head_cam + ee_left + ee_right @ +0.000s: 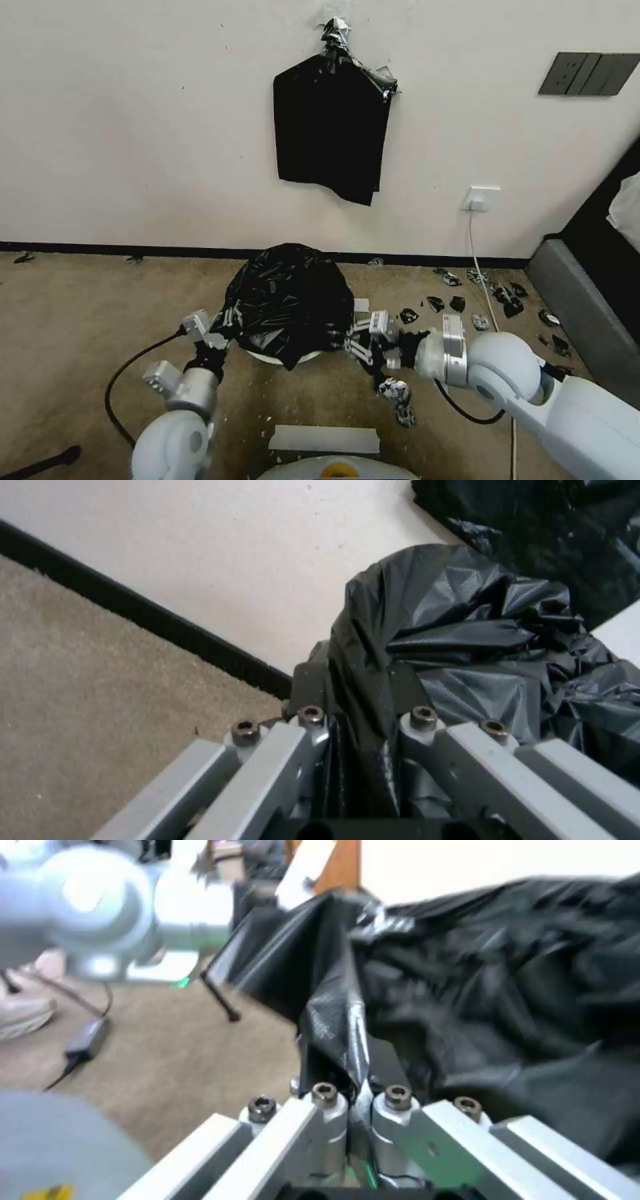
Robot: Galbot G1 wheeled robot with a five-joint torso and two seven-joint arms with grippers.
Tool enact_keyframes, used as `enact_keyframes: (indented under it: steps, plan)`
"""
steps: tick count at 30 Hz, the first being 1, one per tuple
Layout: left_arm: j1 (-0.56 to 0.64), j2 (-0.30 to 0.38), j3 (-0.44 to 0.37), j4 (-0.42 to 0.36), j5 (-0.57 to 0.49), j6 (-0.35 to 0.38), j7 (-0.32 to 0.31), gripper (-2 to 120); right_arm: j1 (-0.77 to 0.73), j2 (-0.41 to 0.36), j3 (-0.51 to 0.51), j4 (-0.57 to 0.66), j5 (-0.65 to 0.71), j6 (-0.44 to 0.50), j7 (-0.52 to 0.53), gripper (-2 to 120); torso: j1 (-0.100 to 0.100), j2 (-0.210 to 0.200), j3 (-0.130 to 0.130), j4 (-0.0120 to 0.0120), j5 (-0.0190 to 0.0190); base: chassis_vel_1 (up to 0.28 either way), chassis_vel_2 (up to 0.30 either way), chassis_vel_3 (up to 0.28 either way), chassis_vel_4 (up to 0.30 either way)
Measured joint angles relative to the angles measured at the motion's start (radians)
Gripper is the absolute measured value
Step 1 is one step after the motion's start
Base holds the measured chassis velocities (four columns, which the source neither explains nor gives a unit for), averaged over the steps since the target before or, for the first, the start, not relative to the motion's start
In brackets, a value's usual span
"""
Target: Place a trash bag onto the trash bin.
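Note:
The trash bag, glossy black and crinkled, is draped as a dome over the trash bin, of which a cream-white strip of rim shows under the bag's near edge. My left gripper is at the bag's left edge. In the left wrist view that gripper is shut on a fold of the bag. My right gripper is at the bag's right edge, and in the right wrist view it is shut on a pinched fold of the bag.
A flat black bundle hangs taped on the wall behind. Torn black scraps lie on the carpet to the right, a white strip lies near my base, and grey furniture stands at the far right. A cable loops at left.

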Motion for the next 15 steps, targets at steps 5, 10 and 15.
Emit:
enact_keyframes:
  steps: [5,10,15]
  plan:
    - [0.001,-0.007,0.005,-0.017,-0.041,0.024,-0.044,7,-0.052,0.013,0.004,-0.027,-0.049,0.036,-0.032,0,0.0,0.0,0.0,-0.0001,0.0001,0.0,0.0,0.0,0.0]
    - [0.005,-0.016,0.013,-0.047,-0.082,0.063,-0.097,7,-0.075,0.025,0.009,-0.056,-0.091,0.058,-0.058,0,0.0,0.0,0.0,-0.0001,0.0,0.0,0.0,0.0,0.0]
    - [0.021,-0.028,0.028,-0.096,-0.13,0.113,-0.149,7,-0.076,0.049,0.009,-0.112,-0.194,0.102,-0.075,0,0.0,0.0,0.0,-0.0001,0.0,0.0,0.0,0.0,0.0]
